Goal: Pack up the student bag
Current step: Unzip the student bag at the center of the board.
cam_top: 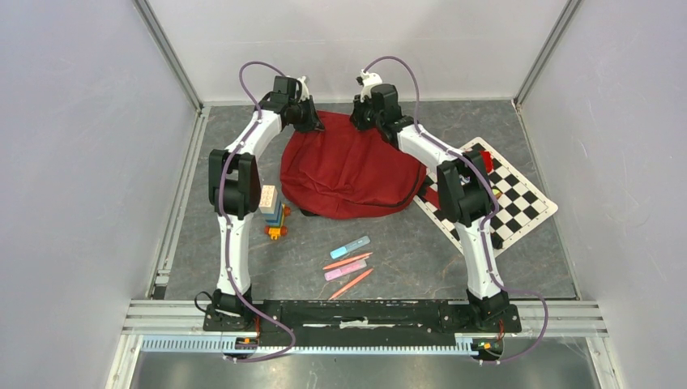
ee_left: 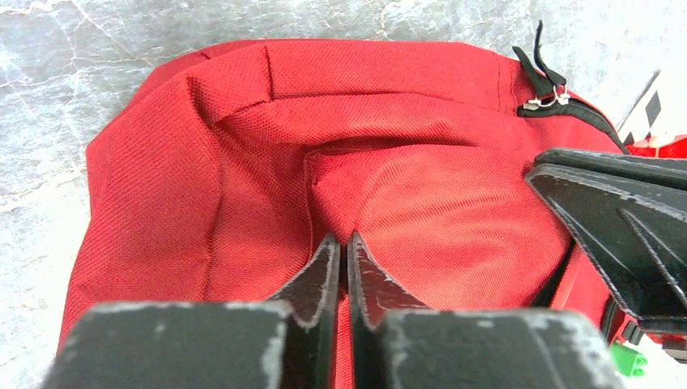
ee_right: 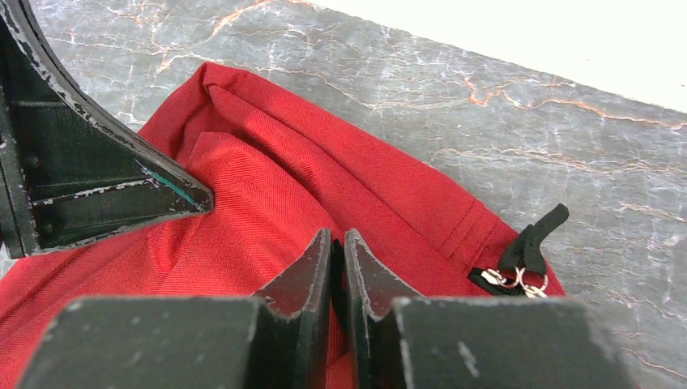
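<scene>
The student bag point(cam_top: 348, 172) is a dark red fabric backpack lying flat in the middle of the table. Both grippers are at its far edge, close together. My left gripper point(cam_top: 316, 124) point(ee_left: 344, 241) has its jaws pressed nearly together on a raised fold of the bag's red fabric point(ee_left: 356, 194). My right gripper point(cam_top: 357, 121) point(ee_right: 338, 237) is just to its right, jaws likewise pinched on the cloth point(ee_right: 267, 186). The black zip pulls point(ee_left: 541, 79) point(ee_right: 522, 258) hang at the bag's side, apart from both grippers. The bag's opening does not show.
A stack of toy blocks point(cam_top: 274, 212) stands left of the bag. Several pens and markers point(cam_top: 350, 261) lie in front of it. A chessboard point(cam_top: 506, 198) with a small red box point(cam_top: 486, 159) lies to the right. A rail runs along the near edge.
</scene>
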Robot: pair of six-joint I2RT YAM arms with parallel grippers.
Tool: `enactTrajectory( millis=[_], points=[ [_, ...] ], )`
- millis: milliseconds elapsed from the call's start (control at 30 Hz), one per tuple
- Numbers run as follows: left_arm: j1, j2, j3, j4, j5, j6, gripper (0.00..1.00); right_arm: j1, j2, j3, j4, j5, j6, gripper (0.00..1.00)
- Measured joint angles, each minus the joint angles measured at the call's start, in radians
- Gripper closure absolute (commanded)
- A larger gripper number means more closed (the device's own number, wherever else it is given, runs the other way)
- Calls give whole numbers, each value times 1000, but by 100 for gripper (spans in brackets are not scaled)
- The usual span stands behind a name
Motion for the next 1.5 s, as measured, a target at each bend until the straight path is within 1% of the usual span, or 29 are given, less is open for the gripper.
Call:
enactTrajectory(
  millis=[33,167,233,267,500,633,800,933,1133,1367,1400,1433,1500],
  points=[
    [0,0,-3,5,1,-2,98,-3,0,0,0,-4,5,84],
    [1,0,-18,18,10,-2,98,-13,0,0,0,-14,19,85],
    [2,0,-18,21,18,-2,98,-17,0,-1,0,-16,23,96],
    [3,0,-18,22,19,-2,98,-18,0,-1,0,-17,23,100],
    [3,0,-18,24,16,-13,98,-20,-6,-18,8,-37,29,100],
    [3,0,-18,24,14,-42,98,-20,-50,-103,19,-77,21,100],
    [4,0,-18,23,13,-75,98,-12,-169,-266,41,-122,-6,100],
    [4,0,-18,23,8,-93,98,2,-242,-344,53,-146,-20,100],
    [4,0,-18,16,-11,-105,98,51,-301,-418,53,-166,-53,100],
    [6,0,-18,13,-12,-120,98,80,-305,-446,24,-140,-100,100],
    [6,0,-18,13,-13,-121,97,83,-306,-450,23,-130,-106,100],
    [6,0,-18,13,-13,-121,90,86,-309,-456,21,-115,-112,100],
    [8,0,-18,13,-11,-120,63,93,-314,-467,11,-83,-114,100]
  ],
)
